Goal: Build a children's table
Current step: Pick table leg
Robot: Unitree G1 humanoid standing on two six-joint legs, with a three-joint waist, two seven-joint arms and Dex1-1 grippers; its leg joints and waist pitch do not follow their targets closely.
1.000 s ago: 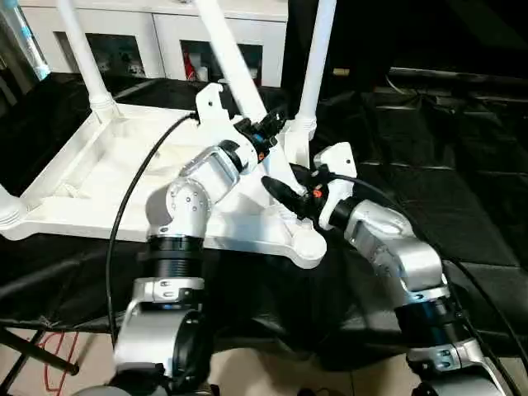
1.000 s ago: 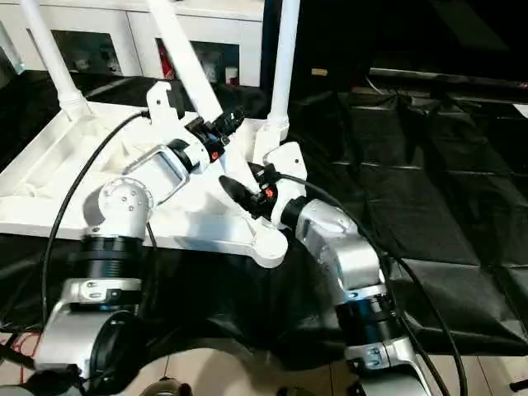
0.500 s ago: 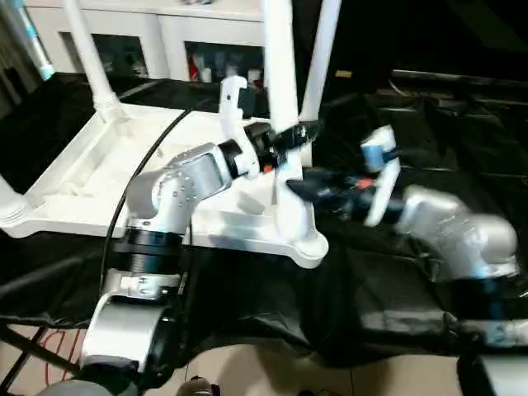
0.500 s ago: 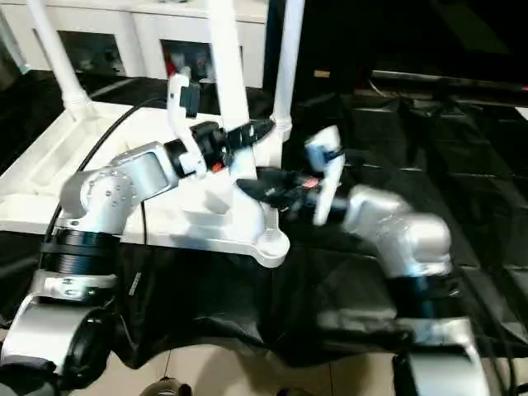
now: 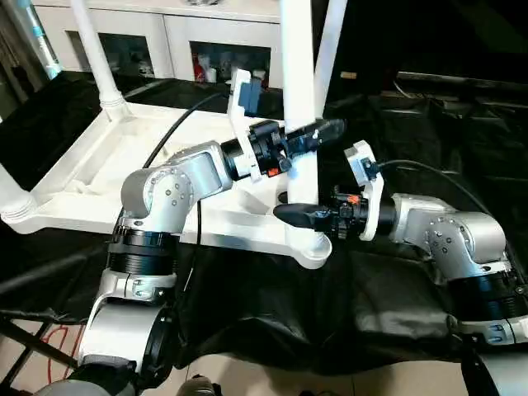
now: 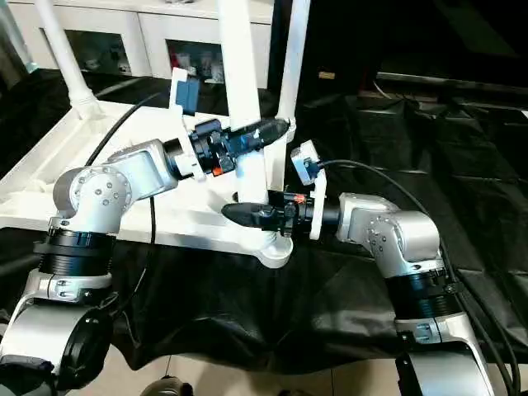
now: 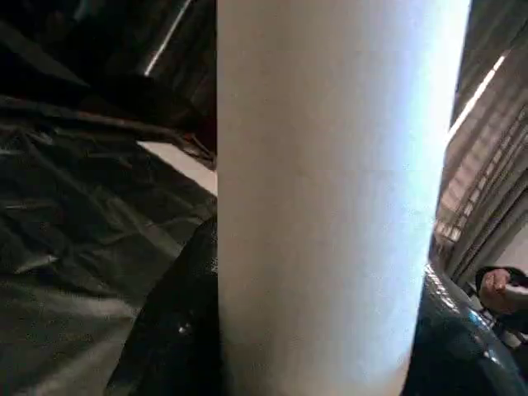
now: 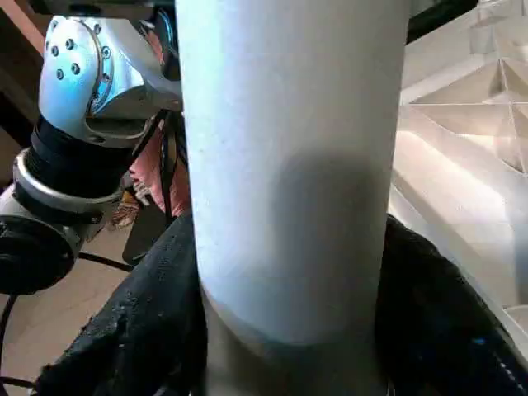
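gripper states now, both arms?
Left gripper: closed on the upright white tubular plastic leg.
Right gripper: around the same leg lower down; grip unclear.

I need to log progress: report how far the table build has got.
Done: three legs stand on the upturned tabletop, e.g. the far-left leg.
In hand: the near-corner leg stands upright, with the left gripper around it higher up and the right gripper near its base.
Left: confirming it is seated, then turning the table over.

No text, label, brand, number or sign can be read anywhere.
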